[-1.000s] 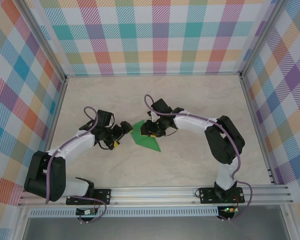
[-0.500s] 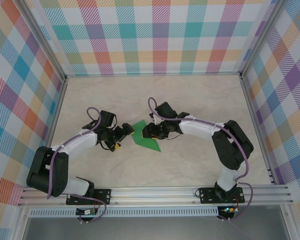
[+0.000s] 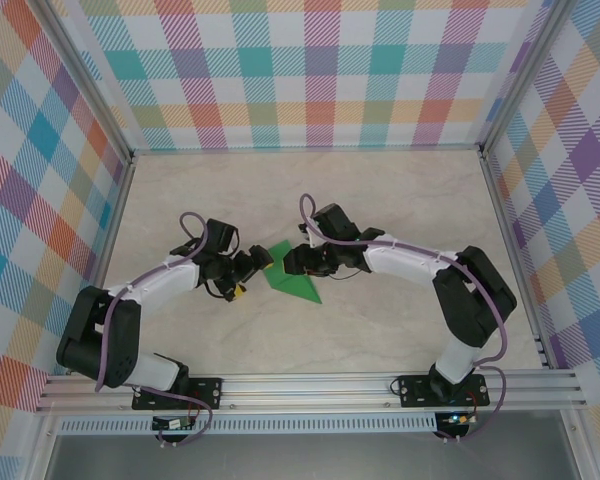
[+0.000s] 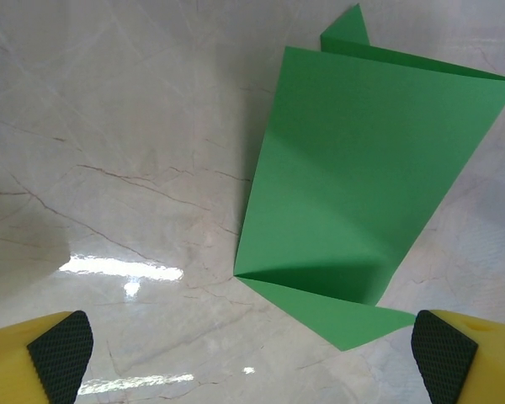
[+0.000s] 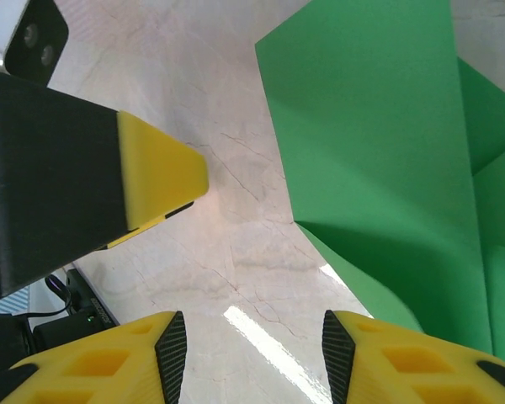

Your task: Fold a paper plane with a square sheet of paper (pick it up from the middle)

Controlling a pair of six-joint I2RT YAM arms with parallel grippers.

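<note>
left gripper (image 4: 251, 353) spread wide, empty; right gripper (image 5: 248, 347) half-spread, empty; folded green paper (image 3: 292, 283) lies on table (image 3: 410, 200) between them

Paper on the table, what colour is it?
The paper is plain bright green, seen best in the left wrist view.

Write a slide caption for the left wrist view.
Open left gripper poised before the folded green paper on a marbled table.
</note>
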